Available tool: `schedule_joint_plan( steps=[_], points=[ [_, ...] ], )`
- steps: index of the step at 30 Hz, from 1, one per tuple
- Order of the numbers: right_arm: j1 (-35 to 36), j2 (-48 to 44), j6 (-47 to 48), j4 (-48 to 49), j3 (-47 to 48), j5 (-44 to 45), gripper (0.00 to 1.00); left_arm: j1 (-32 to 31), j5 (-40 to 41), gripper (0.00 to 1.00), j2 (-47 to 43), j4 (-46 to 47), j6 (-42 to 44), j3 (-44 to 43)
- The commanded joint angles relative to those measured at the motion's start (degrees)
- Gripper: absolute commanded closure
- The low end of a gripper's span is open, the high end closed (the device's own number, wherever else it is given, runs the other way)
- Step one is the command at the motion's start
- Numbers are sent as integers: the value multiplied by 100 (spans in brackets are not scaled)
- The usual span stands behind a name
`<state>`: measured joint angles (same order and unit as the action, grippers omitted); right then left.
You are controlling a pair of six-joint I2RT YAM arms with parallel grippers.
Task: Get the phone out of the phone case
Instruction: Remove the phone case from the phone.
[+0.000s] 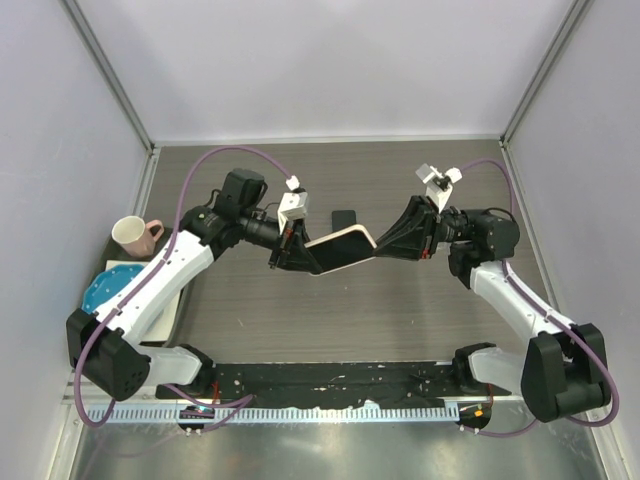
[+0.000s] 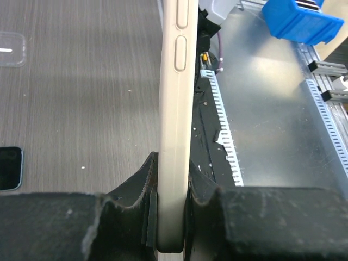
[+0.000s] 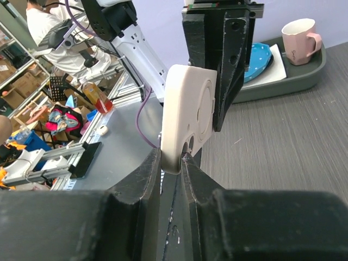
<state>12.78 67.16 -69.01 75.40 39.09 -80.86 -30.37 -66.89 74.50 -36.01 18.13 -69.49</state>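
Left jaws: black and right up close in the left wrist view. They squeeze one end of the case (image 2: 175, 136), one on each flat side.
Right jaws: black and close up in the right wrist view. They pinch a bottom corner of the case (image 3: 191, 106), right by the small camera holes (image 3: 189, 144).
Case: cream. It hangs in the air over the middle of the bench (image 1: 420, 190), held at both ends. From above, the case (image 1: 345, 234) reaches from the tip of one arm to the tip of the other.
Buttons (image 2: 180, 51): two long bumps on the thin edge of the case, facing the left wrist camera.
Phone (image 1: 340, 256): its dark face fills the cream rim in the top view. It sits inside the case.
Left arm (image 1: 170, 270): white, reaches in from the left.
Right arm (image 1: 510, 290): white, reaches in from the right.
Dark slab (image 1: 344, 218): small and flat. It lies on the bench just behind the case. I cannot tell what it is.
Cup (image 1: 133, 235): pink, stands upright on the grey tray (image 3: 288, 84) at the left side of the bench.
Plate (image 1: 110, 285): blue, on the same tray, just beside the cup.
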Motion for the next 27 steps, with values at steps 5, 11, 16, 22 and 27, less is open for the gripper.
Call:
schedule_joint_plan(
  steps=[5, 11, 16, 22, 27],
  points=[
    [1066, -475, -305, 1909, 415, -659, 99, 181, -806, 100, -129, 744, -73, -231],
    [1579, -186, -473, 1891, 819, -527, 99, 172, -1054, 100, -146, 736, -108, -258],
    [1710, 25, -481, 1944, 960, -466, 99, 181, -1142, 100, -225, 736, -90, -205],
    [1877, 368, -499, 2014, 1100, -352, 99, 172, -1431, 100, -208, 718, -99, -257],
    [1965, 737, -359, 2014, 1145, -360, 99, 172, -1730, 100, -190, 666, -90, -319]
  ],
)
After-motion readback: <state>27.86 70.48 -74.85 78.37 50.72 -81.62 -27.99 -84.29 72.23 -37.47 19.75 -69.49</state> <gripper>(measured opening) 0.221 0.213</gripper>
